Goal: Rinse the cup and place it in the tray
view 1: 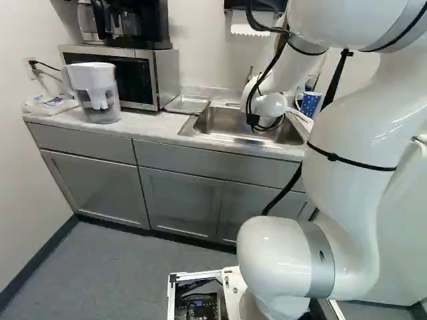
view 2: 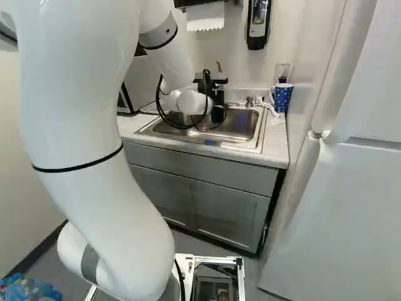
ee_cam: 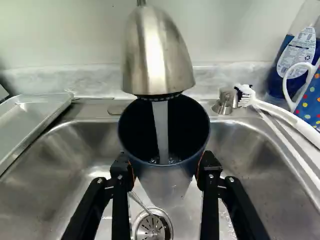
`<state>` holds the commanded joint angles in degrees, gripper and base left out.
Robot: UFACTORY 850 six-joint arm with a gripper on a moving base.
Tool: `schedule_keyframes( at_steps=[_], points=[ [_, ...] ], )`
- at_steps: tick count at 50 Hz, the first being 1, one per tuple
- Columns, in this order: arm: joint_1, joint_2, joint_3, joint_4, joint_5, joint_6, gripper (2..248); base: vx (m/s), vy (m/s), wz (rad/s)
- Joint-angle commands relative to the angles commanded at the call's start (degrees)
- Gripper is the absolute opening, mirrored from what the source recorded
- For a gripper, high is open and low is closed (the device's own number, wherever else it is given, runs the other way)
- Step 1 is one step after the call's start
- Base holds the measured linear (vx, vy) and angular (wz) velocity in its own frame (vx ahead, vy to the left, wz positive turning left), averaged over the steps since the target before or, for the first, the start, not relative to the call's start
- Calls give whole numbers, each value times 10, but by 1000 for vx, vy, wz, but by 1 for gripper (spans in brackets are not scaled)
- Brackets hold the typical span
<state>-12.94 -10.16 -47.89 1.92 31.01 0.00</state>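
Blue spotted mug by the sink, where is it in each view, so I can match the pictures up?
Left base view: right of the middle, on the counter beyond the arm; the mug is small there.
Right base view: right of the middle, in the upper half, near the wall.
Wrist view: only partly shown, beyond the white brush.
Shared landmark: the steel sink, with the mug beside it.

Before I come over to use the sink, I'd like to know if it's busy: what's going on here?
The robot's gripper is shut on a dark cup, holding it over the sink under the faucet. Water is running into the cup, so the rinse is under way. The tray beside the sink doesn't have the cup yet.
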Motion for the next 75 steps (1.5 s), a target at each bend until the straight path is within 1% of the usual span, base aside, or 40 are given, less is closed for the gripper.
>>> schedule_keyframes(
  at_steps=[75],
  points=[
    [0, 0, 0, 0, 0, 0, 126, 0, 0, 0]
  ],
)
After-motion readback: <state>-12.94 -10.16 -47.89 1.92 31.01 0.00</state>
